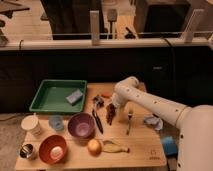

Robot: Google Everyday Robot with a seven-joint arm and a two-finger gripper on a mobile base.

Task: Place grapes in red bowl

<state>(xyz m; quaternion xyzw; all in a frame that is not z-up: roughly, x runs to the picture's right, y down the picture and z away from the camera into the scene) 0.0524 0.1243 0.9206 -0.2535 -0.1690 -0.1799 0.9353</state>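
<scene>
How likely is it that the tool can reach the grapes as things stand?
Probably yes: the tool hangs just above the grapes, and nothing visible lies between them.

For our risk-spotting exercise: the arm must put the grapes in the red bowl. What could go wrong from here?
The gripper hangs just over the grapes; the dark spoon close beside them could get caught or nudged. The purple bowl lies between the grapes and the red bowl, so a low carry might clip it.
</scene>
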